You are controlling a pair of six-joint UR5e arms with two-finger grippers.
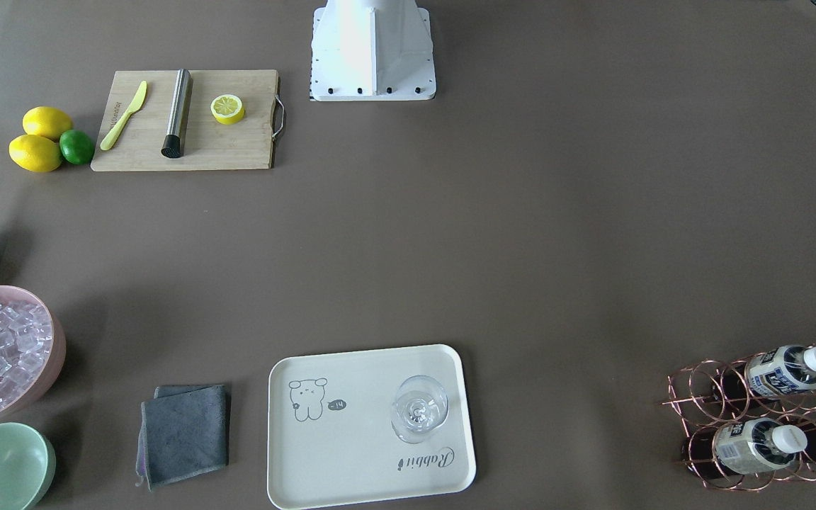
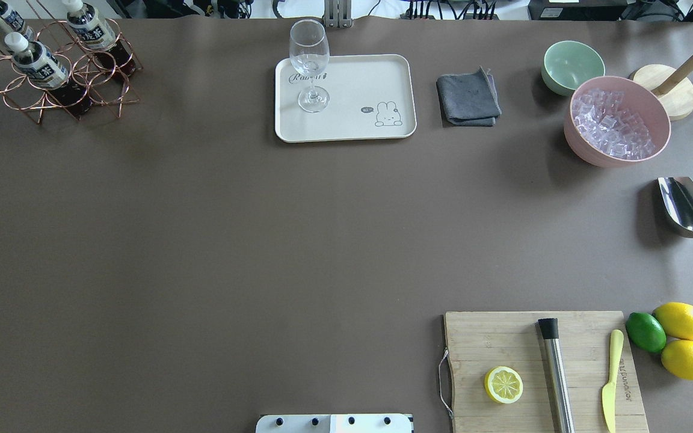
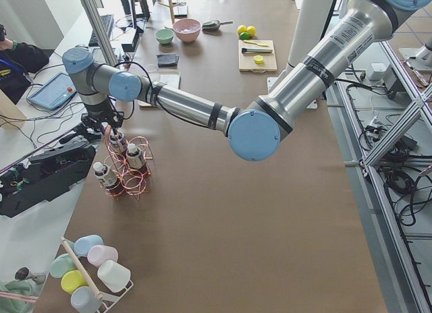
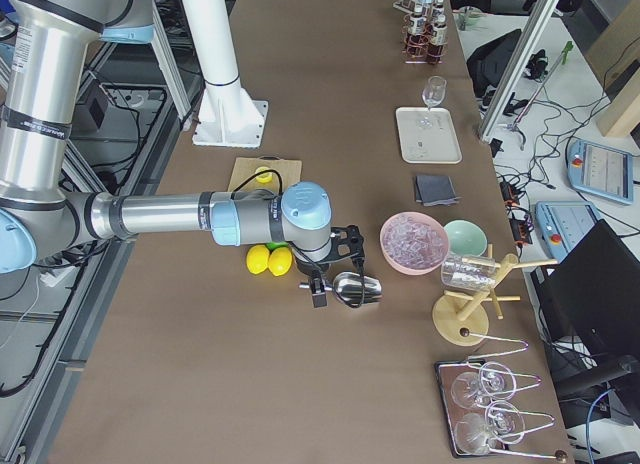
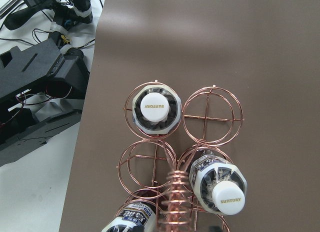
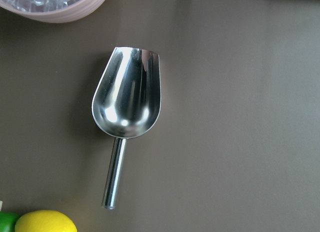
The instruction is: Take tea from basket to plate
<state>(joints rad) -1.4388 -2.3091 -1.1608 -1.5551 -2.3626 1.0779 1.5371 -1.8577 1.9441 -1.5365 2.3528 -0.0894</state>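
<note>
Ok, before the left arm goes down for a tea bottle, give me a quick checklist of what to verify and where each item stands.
1. Tea to pick: three capped tea bottles sit in the basket, one near the middle of the left wrist view. Ok.
2. Left gripper open: its fingers show clearly in no close view. Cannot tell.
3. Room on the plate: bare beside the wine glass. Ok.
4. Right arm out of the way: over the scoop, at the table's other end. Ok.
</note>
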